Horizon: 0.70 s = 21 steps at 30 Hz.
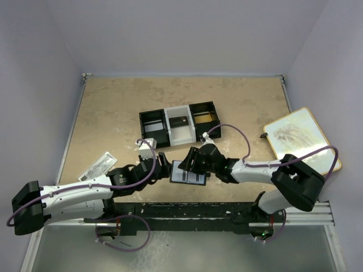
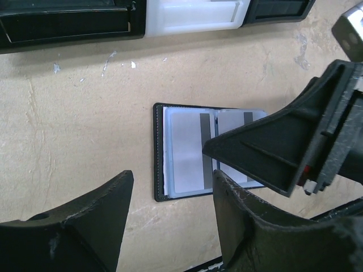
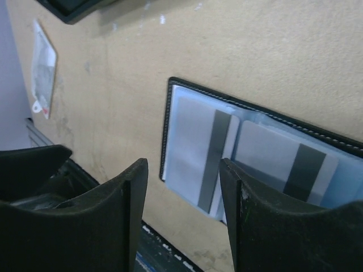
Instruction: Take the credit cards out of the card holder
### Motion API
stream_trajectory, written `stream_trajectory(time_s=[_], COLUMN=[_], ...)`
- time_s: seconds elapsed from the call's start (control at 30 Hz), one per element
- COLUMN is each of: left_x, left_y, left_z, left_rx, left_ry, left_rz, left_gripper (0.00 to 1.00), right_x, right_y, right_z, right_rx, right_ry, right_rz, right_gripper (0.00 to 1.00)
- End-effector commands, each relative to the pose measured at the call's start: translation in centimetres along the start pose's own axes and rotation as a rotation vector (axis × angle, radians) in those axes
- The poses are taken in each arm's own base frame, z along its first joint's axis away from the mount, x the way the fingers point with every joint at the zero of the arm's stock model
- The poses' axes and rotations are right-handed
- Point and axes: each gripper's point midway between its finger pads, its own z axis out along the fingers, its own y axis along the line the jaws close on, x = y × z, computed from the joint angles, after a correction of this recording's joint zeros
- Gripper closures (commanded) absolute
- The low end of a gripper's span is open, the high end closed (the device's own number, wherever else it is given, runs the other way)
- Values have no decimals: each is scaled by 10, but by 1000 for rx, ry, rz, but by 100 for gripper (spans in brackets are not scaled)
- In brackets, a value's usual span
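Note:
The card holder (image 1: 188, 173) lies open on the table between my two grippers, a black wallet with clear pale-blue sleeves. Two sleeves each show a pale card with a grey stripe, in the left wrist view (image 2: 184, 153) and the right wrist view (image 3: 198, 153). My left gripper (image 1: 165, 168) is open and empty, just left of the wallet's edge (image 2: 159, 170). My right gripper (image 1: 193, 161) is open and empty, hovering over the wallet's left page. A dark card (image 1: 180, 120) and a gold card (image 1: 205, 118) lie in the tray.
The black-and-white three-compartment tray (image 1: 154, 122) stands just behind the wallet. A white printed packet (image 1: 97, 166) lies at the left by my left arm. A pale board with a wooden rim (image 1: 300, 139) sits at the right edge.

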Motion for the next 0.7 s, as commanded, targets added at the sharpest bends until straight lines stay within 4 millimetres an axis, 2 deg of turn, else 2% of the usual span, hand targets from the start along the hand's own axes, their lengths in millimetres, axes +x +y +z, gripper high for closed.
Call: stream_trajectory(time_s=[0.0, 0.13, 0.2, 0.4, 0.57, 0.67], left_x=[-3, 0, 2, 12, 21, 25], left_y=[-6, -12, -12, -18, -22, -23], left_z=[4, 6, 7, 16, 22, 24], left_rx=[9, 17, 15, 31, 34, 36], left_ry=[-15, 10, 15, 45, 77, 91], left_rz=[-30, -21, -13, -6, 11, 20], left_gripper=[44, 44, 44, 44, 45, 47], right_x=[-4, 1, 6, 19, 20, 21], right_y=[-11, -42, -49, -48, -50, -50], right_z=[11, 12, 11, 13, 9, 8], right_rx=[31, 154, 165, 99, 59, 38], right_ry=[-9, -19, -15, 27, -3, -6], right_rz=[16, 52, 64, 79, 117, 120], right_gripper=[44, 45, 44, 47, 50, 56])
